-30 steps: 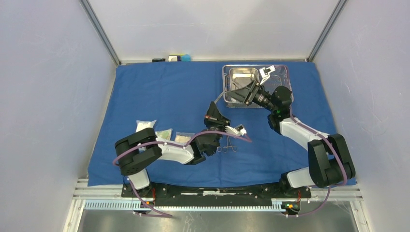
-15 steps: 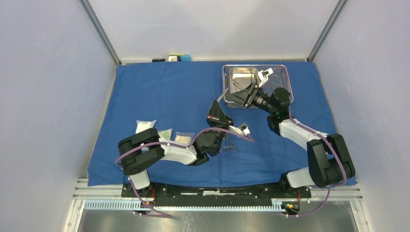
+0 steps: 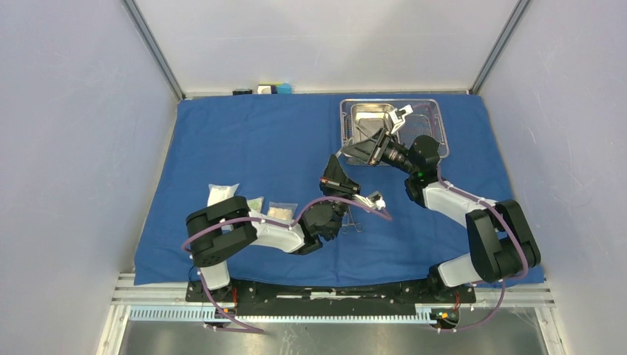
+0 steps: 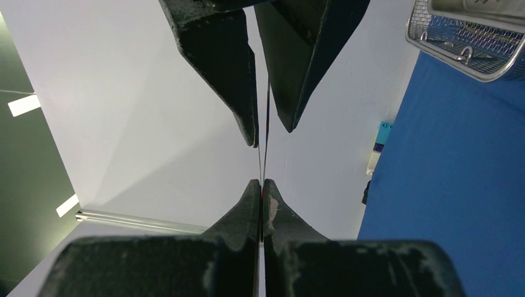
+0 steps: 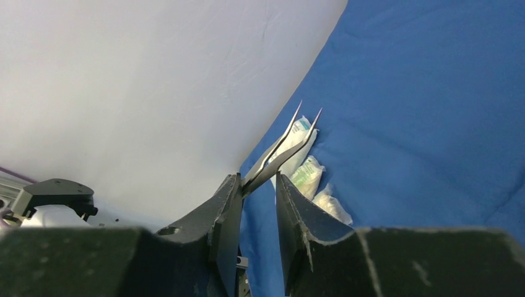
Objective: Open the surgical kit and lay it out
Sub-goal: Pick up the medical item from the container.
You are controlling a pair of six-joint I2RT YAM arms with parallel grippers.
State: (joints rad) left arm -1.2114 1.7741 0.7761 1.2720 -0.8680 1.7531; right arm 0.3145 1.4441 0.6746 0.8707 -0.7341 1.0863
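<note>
Since the earlier frame, the left gripper (image 3: 334, 171) has edged right and away from its base, and the right gripper (image 3: 356, 149) has drawn left over the near-left corner of the steel mesh tray (image 3: 436, 116).

Left wrist view only: the left fingers (image 4: 223, 62) are pressed together on a hairline seam. Whether anything thin is pinched there cannot be told.

Overhead, three clear packets (image 3: 251, 203) lie in a row on the blue cloth wrap (image 3: 251, 140). To their right the left arm lies low, elbow folded and head raised, with the scissor-like instruments (image 3: 353, 222) flat on the cloth beside its wrist.

Right wrist view only: narrowed jaws are still open around a tweezer-like instrument (image 5: 275, 154), its prongs projecting toward the packets.

The right arm reaches forward with its elbow bent. The inner pan (image 3: 371, 116) sits in the tray's left half, at the cloth's far edge, right of centre.
</note>
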